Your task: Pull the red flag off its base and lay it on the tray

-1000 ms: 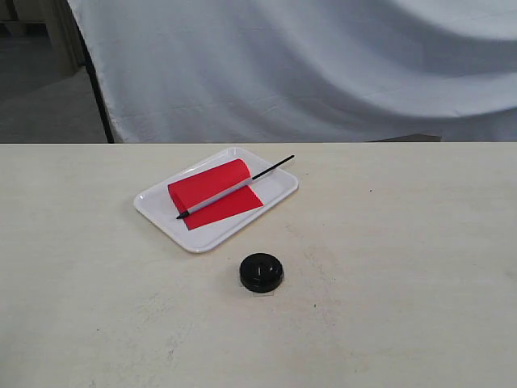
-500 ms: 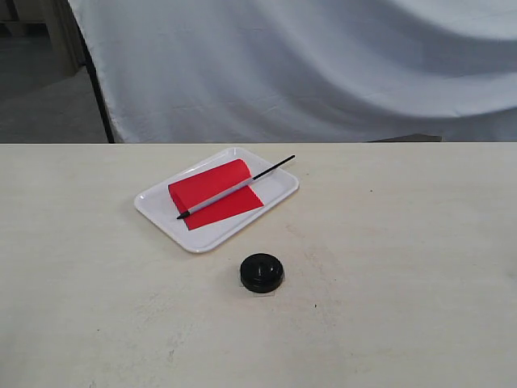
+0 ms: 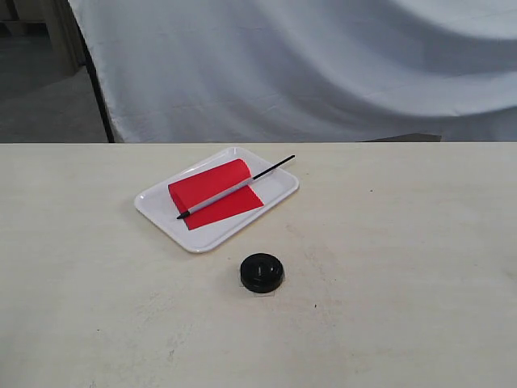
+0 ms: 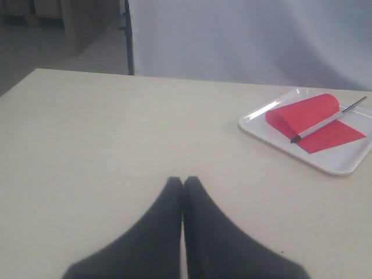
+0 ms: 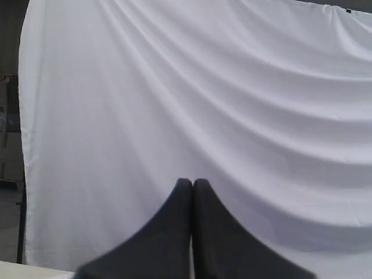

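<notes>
holding my left gripper (image 4: 183, 181) low over the table (image 4: 87, 128), jaws pressed together, nothing between them. left wrist view: bare tabletop ahead of the tips, with the tray (image 4: 253, 122) well apart from them.

exterior view, left to right: tray (image 3: 153, 204) sits on the table (image 3: 404, 242) left of centre, turned at an angle to the table edge. flag (image 3: 216, 196) lies inside it, off the base. red cloth is partly curled, one fold bulging up behind the pole, the flat part in front. the pole runs corner to corner across the cloth: silver stretch on the red, black tip toward the tray's near left side, black end reaching over the far right rim. base (image 3: 262, 272) sits flat on the table just in front of the tray's near corner, close but not touching, apart from the flag.

right gripper (image 5: 192, 183): jaws together as well, empty, pointed at the white curtain (image 5: 232, 87) behind the table.
</notes>
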### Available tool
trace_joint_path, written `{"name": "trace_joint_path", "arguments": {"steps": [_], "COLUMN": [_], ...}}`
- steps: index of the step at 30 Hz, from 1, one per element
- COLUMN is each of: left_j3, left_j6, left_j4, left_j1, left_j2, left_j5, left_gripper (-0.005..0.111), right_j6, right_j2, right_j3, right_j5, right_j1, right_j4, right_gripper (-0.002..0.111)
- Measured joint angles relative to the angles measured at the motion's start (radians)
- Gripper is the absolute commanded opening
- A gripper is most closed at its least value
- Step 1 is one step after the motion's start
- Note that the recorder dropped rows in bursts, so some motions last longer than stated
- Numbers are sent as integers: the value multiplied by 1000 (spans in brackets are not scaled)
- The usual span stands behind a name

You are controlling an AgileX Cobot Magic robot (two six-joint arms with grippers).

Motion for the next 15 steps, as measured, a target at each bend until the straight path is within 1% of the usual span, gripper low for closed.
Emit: {"name": "trace_joint_path", "arguments": {"steps": [4,9,11,12,13,15], "left_j3": [0,0,0,0,0,0], "left_j6": [0,0,0,0,0,0], "left_j4": [0,0,0,0,0,0], "left_j1": [0,0,0,0,0,0], "left_j2": [0,0,0,0,0,0], "left_j5": [0,0,0,0,0,0], "left_gripper": [0,0,0,0,0,0], "right_j6": [5,72,81,83,83,81], "right_j2": [0,0,0,0,0,0], "right_j3": [0,34,124,203,231,268], "right_j5": [-9,-16,-60,-93,-98,30], "right_j1": [0,0,0,0,0,0], "right_j4": [6,73,88,93,99,118], "right_gripper": [-1,-1,-1,-1,-1,-1]}}
